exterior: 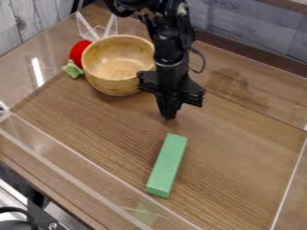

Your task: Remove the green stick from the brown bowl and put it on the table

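The green stick (168,164) lies flat on the wooden table (84,135), in the near right part, pointing slightly away from me. The brown bowl (117,63) stands at the back left and looks empty inside. My gripper (170,113) hangs straight down between the bowl and the stick, just right of the bowl's rim, its fingertips close above the table. The fingers are pressed together and shut on nothing. A hand's width of bare wood separates the fingertips from the stick's far end.
A red object (79,51) and a small green piece (72,69) sit behind the bowl at the left. Clear acrylic walls (72,171) fence the table along the front and sides. A wood-plank wall (252,22) rises at the back.
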Controlling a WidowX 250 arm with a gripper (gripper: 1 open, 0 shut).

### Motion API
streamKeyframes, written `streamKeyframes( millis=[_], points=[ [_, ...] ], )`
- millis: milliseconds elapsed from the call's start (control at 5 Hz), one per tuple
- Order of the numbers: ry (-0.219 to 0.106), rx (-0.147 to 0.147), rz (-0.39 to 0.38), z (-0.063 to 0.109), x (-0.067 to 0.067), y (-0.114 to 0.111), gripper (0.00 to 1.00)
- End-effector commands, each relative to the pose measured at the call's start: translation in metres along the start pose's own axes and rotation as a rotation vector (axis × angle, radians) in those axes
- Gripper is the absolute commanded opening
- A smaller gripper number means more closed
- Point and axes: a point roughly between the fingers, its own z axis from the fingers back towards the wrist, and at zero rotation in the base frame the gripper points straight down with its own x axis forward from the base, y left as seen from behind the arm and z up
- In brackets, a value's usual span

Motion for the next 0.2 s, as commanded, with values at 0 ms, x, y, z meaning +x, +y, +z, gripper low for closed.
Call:
streamKeyframes(
  millis=[0],
  points=[
    [-0.074, -0.009, 0.007, 0.0277, 0.0240, 0.0072, 0.00]
  ],
)
